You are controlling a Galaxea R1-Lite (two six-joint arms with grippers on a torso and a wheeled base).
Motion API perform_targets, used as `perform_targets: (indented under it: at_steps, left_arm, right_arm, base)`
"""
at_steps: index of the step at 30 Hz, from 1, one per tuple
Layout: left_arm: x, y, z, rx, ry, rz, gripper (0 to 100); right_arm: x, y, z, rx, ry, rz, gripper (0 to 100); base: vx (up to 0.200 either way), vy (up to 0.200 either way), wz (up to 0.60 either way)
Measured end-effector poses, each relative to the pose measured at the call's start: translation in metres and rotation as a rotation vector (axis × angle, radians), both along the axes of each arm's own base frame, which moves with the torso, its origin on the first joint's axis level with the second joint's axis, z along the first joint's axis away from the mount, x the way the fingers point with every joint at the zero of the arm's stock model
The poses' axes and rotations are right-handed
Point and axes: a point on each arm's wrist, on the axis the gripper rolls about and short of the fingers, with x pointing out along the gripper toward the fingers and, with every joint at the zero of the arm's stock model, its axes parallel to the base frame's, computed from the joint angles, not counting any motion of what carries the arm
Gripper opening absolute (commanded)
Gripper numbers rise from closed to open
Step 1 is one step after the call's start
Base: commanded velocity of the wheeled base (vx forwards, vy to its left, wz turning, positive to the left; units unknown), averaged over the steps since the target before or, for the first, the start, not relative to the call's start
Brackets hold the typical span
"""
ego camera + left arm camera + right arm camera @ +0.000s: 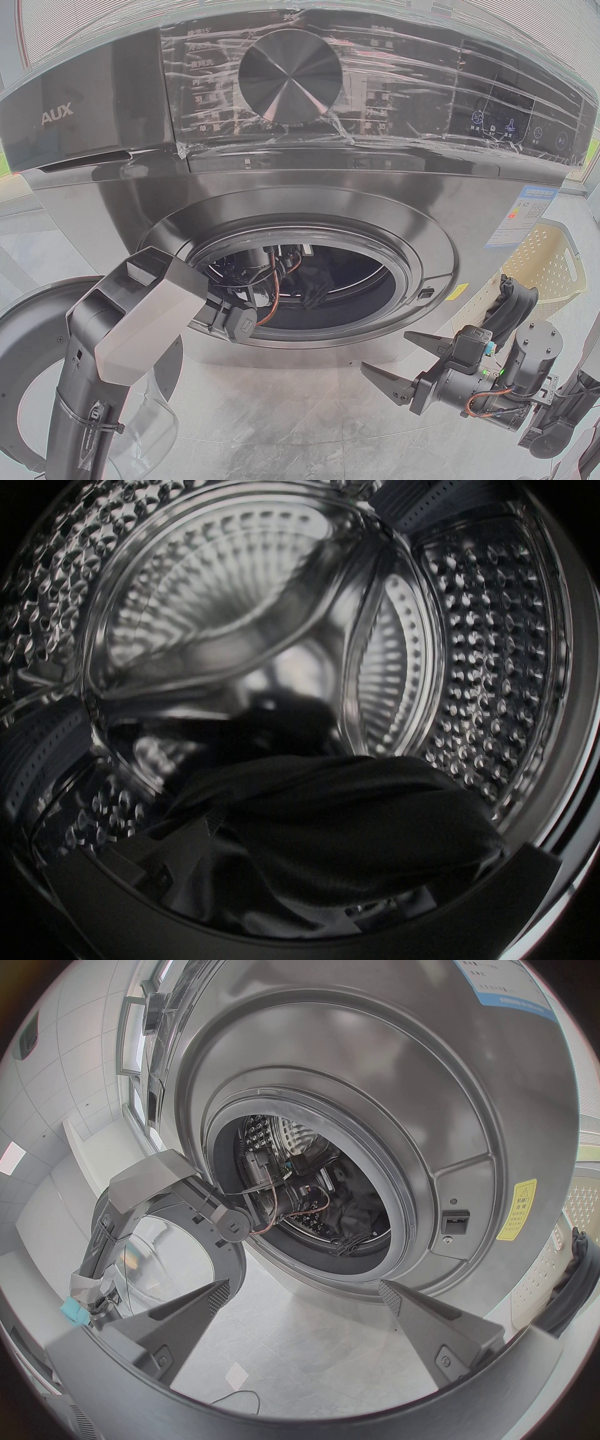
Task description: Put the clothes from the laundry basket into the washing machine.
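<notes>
The grey washing machine (300, 187) stands with its round opening (325, 287) uncovered. My left arm goes through that opening, so my left gripper (306, 281) is inside the drum (487, 636). Dark clothes (350, 830) lie heaped at the drum's bottom, close under that gripper; in the right wrist view the same clothes (359, 1210) sit just past it. My right gripper (384, 350) hangs open and empty in front of the machine, low and to the right, and shows in its own view too (303, 1285). A cream laundry basket (550, 262) stands to the machine's right with a dark garment (515, 306) draped over its rim.
The machine's glass door (25, 350) is swung wide to the left, beside my left arm. Grey tiled floor (281, 412) stretches in front of the machine. The basket (584, 1204) stands close against the machine's right side.
</notes>
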Motion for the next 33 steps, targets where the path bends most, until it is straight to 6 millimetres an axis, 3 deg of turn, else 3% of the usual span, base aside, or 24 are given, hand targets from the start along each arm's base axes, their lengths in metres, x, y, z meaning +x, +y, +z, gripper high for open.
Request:
perform_targets:
  at_steps: [11,19,20,24,33]
  left_arm:
    - [-0.049,-0.011,-0.017,0.12,0.271,-0.097,100]
    - [-0.048,-0.011,-0.038,0.188,0.296,-0.103,100]
    - [-0.046,-0.009,-0.041,0.196,0.299,-0.1,0]
    - [-0.042,-0.008,-0.047,0.203,0.303,-0.1,0]
    - [-0.027,-0.015,-0.031,0.144,0.229,-0.087,0]
  right_arm:
    - [0.001,0.0,0.001,0.004,-0.005,-0.001,100]
    - [0.001,0.001,-0.001,0.0,0.0,0.001,100]
    - [0.001,0.001,-0.001,-0.001,0.001,0.002,100]
    - [0.001,0.001,-0.003,-0.005,0.006,0.003,100]
    - [0.003,0.003,-0.004,-0.007,0.008,0.003,100]
  base:
    - [0.0,0.0,0.0]
    - [0.0,0.0,0.0]
    - [0.0,0.0,0.0]
    - [0.0,0.0,0.0]
    - [0.0,0.0,0.0]
